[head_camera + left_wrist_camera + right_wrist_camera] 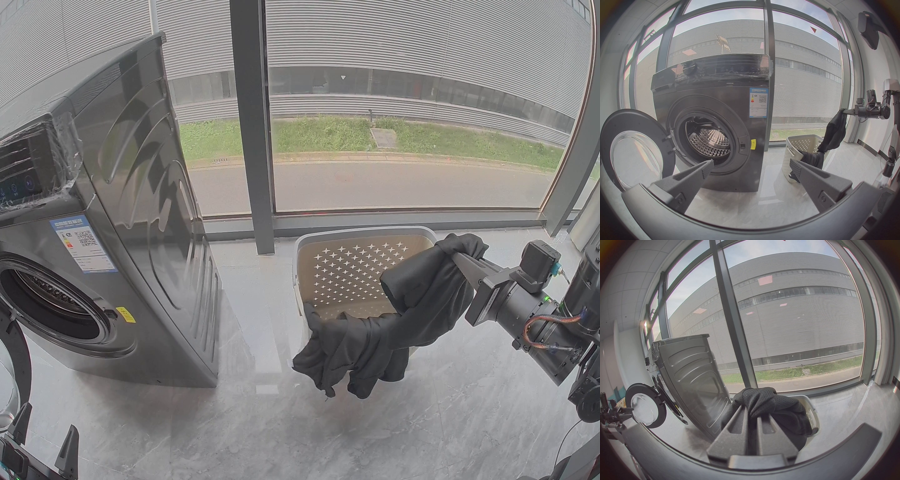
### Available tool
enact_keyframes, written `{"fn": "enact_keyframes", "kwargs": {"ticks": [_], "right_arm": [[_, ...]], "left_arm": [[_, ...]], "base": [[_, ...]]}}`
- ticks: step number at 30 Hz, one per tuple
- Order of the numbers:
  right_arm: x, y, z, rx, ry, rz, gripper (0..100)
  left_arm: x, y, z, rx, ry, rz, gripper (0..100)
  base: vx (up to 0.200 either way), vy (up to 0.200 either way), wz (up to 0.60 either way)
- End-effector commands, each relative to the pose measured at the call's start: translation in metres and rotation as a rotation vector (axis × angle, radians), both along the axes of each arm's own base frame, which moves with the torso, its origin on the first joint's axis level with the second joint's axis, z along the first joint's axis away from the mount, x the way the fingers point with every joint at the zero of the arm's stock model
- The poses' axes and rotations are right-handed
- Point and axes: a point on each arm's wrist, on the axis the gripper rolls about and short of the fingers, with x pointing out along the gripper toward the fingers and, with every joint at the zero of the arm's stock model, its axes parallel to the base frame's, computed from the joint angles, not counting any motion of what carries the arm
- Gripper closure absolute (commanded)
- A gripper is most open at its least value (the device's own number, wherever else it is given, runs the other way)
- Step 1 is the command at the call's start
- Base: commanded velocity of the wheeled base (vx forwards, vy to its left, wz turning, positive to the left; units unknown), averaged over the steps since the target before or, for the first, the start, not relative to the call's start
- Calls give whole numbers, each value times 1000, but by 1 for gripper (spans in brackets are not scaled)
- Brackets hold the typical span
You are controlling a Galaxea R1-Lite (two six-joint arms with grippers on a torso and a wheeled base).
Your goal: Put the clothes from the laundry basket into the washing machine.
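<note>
Lift-out step, I judge: right pincer [461, 259], centre right, clamps the dark garment [400, 312] — its tail draped over the laundry basket [365, 233]. Next it needs carrying left into the washing machine [144, 206]; left pincer [45, 431] gapes wide.

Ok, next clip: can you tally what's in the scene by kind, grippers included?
washing machine: 1
laundry basket: 1
black garment: 1, as far as can be told
grippers: 2, the left gripper open, the right gripper shut on the black garment
Total: 5
</note>
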Motion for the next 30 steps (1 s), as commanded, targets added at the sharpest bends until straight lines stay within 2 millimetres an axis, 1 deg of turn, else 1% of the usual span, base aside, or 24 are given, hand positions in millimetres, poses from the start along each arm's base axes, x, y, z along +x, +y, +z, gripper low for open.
{"fn": "enact_keyframes", "kwargs": {"ticks": [1,6,12,30], "right_arm": [[0,2,-3,-6,11,7,100],[0,3,-3,-6,10,8,100],[0,2,-2,-4,7,7,100],[1,3,-4,-9,15,8,100]], "left_arm": [[0,0,-5,-1,-2,0,0],[0,0,-5,-1,-2,0,0],[0,0,-5,-1,-2,0,0],[0,0,-5,-1,-2,0,0]], "base": [[0,200,0],[0,200,0],[0,0,0],[-200,0,0]]}}
